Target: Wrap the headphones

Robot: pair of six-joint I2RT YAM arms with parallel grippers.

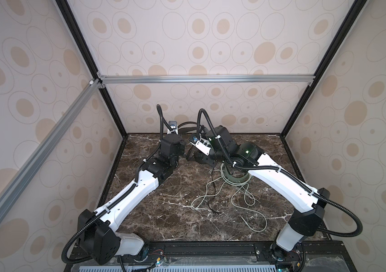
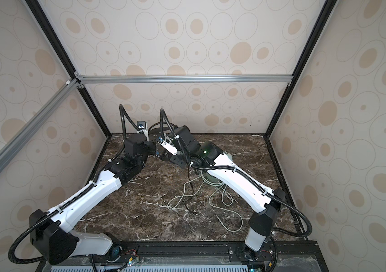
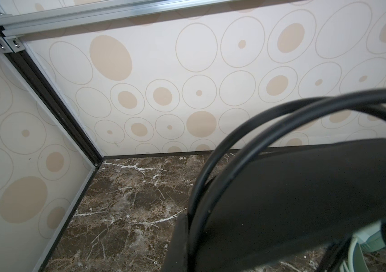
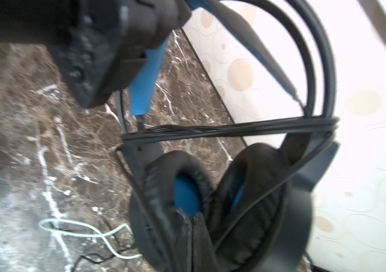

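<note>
Wrapping in progress: black headphones (image 4: 211,200) lifted over table (image 1: 163,223) rear, left tool (image 4: 148,55) clamped on their headband, right tool (image 4: 190,221) closed, catch unclear; next probably another taut turn of black cable (image 4: 234,129).

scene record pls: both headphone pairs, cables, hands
black pair: black over-ear headphones with blue lining, held up near the back wall
black cable: thin black cable wound across the headband, tail trailing onto the brown marble table
green pair: mint-green headphones on the table under the right arm
green cable: pale green cable loose, unwrapped
left hand: shut on the headband
right hand: shut; grip unclear
</note>
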